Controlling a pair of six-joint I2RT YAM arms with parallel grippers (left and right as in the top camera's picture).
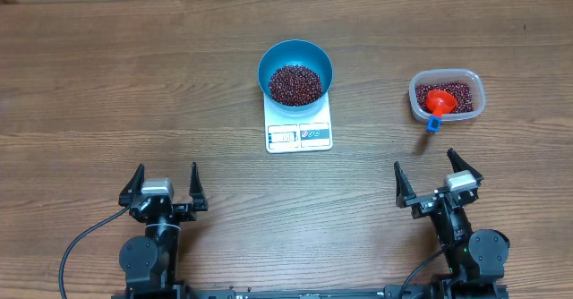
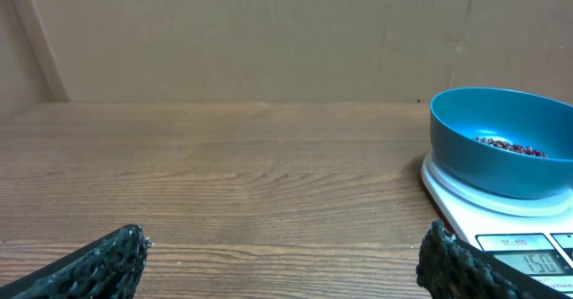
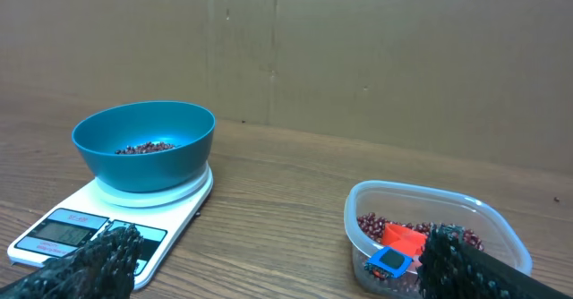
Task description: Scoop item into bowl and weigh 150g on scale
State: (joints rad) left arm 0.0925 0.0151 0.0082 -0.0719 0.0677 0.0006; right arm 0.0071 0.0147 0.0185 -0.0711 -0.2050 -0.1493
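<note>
The left end effector (image 1: 166, 170) is seen with its fingers spread wide apart, nothing gripped, at the near edge of the counter (image 1: 89, 84). Further right, the blue bowl (image 1: 265, 66) is seated on the white scale (image 1: 299, 134), and a pile of beans (image 1: 295, 84) is held inside it. Well to the right, more beans are kept in a clear tub (image 1: 414, 102), where a red scoop (image 1: 440, 98) is lodged. The right end effector (image 1: 425, 162) is likewise spread apart and empty, just short of the tub.
</note>
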